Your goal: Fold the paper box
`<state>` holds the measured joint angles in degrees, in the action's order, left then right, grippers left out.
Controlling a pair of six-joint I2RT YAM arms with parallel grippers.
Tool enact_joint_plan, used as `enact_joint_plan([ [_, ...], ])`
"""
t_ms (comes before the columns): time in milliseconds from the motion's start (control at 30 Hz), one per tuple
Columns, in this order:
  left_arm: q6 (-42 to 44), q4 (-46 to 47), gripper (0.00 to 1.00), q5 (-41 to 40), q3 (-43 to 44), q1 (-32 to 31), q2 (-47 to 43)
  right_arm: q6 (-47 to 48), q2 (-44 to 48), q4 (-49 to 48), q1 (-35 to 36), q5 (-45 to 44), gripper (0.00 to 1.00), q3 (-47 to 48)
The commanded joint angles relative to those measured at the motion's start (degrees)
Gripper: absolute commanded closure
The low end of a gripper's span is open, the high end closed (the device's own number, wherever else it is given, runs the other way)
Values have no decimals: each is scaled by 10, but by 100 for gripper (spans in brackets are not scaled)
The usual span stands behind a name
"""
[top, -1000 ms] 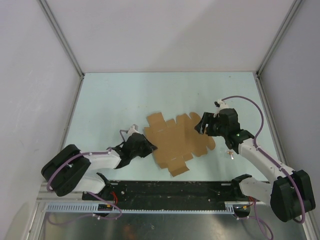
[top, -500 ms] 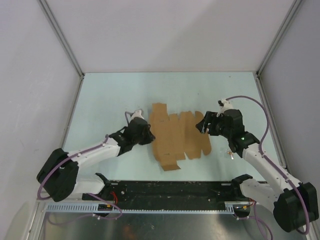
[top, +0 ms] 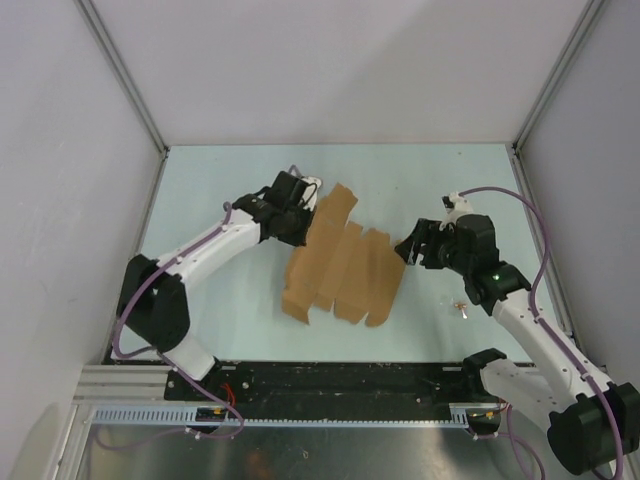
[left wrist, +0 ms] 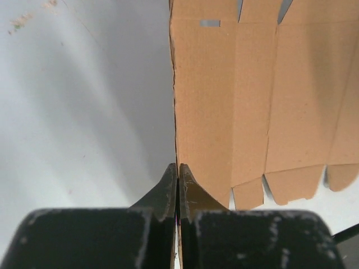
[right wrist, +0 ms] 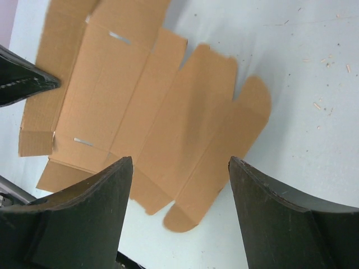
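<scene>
The paper box (top: 340, 268) is an unfolded brown cardboard sheet with tabs and slots, in the middle of the table. Its far-left edge is raised and the rest slopes down to the table. My left gripper (top: 306, 214) is shut on that raised edge. In the left wrist view the jaws (left wrist: 178, 169) pinch the thin edge and the paper box (left wrist: 252, 95) spreads to the right. My right gripper (top: 408, 250) is open just beside the sheet's right edge. From the right wrist, the paper box (right wrist: 168, 106) lies below the right gripper (right wrist: 179, 161), untouched.
Small crumbs (top: 462, 306) lie on the table just to the left of the right arm. Grey walls close in the table on three sides. A black rail (top: 340, 380) runs along the near edge between the arm bases.
The left gripper shut on the sheet's left edge, then swung away from the near edge, lifting that edge and turning the sheet. The right gripper shifted slightly right and stayed open.
</scene>
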<state>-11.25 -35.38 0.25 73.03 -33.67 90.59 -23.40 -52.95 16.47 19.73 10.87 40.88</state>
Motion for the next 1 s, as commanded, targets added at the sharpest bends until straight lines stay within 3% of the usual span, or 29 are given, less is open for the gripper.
enact_joint_plan([
  [0,111,-117,100,-1,53,-4,28,19,23,19,-2,13,25,27],
  [133,184,-153,100,-1,84,-16,64,34,26,27,-7,17,23,30],
  [267,253,-181,100,-100,108,-50,114,43,26,30,-10,27,22,31],
  [333,272,-184,100,-108,124,-62,142,47,26,31,-12,28,22,31],
  [567,331,-175,100,-66,180,-85,159,61,30,45,-19,29,20,31],
  [733,374,-159,99,17,211,-108,132,56,38,49,-24,29,20,31],
  [900,398,-138,92,59,207,-139,113,59,50,57,-28,17,19,31],
  [967,400,-133,82,30,200,-146,120,60,60,64,-30,2,18,31],
])
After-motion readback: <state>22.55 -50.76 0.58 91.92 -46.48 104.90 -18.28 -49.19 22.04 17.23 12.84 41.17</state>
